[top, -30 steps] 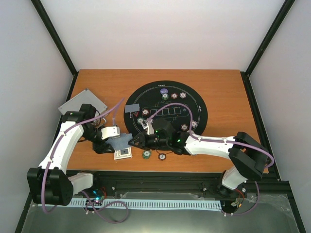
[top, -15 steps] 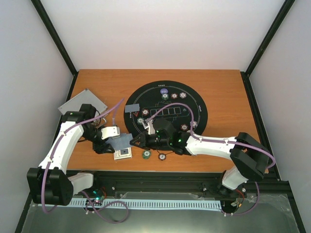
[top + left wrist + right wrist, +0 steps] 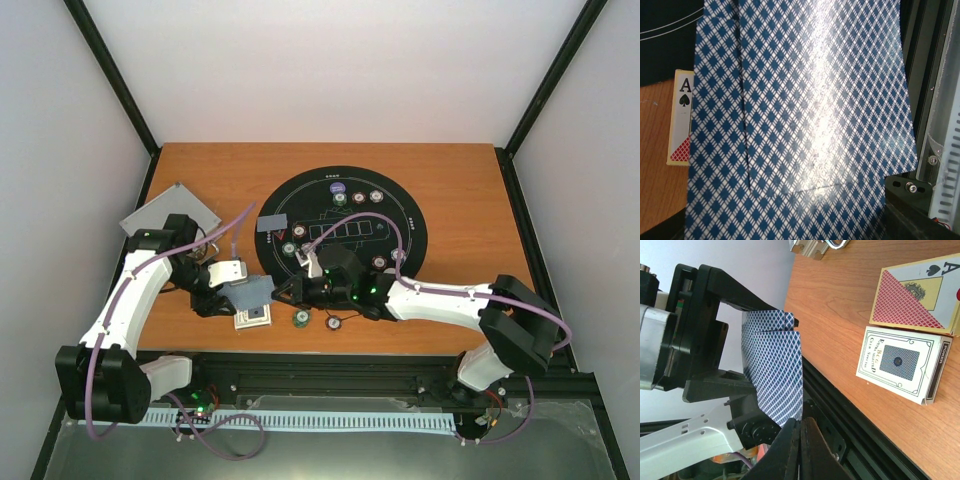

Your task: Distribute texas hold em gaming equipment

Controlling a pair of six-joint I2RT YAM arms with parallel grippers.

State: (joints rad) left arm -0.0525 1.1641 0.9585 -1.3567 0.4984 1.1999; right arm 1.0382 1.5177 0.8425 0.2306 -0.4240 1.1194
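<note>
My left gripper [image 3: 228,286] is shut on a small stack of playing cards [image 3: 250,292] held above the table's front left. Their blue-checked backs fill the left wrist view [image 3: 805,125] and hide the fingers. In the right wrist view the same cards [image 3: 775,365] stand between the left gripper's black jaws. My right gripper [image 3: 801,432] is shut, pinching the lower corner of the nearest card. From above, the right gripper [image 3: 283,290] meets the cards. Several poker chips lie on the black mat [image 3: 405,215], with a grey-backed card [image 3: 271,223]. Two chips [image 3: 299,319] [image 3: 333,322] lie on the wood.
Two card boxes [image 3: 253,318] lie under the grippers: a white one [image 3: 902,365] and a red-and-gold one with an ace of spades [image 3: 912,297] [image 3: 681,125]. A silver case [image 3: 170,212] lies at the back left. The black rail [image 3: 400,370] runs along the near edge.
The right gripper's jaws have closed on the card's corner. The right arm has shifted slightly to the right. The left arm and its cards have stayed put.
</note>
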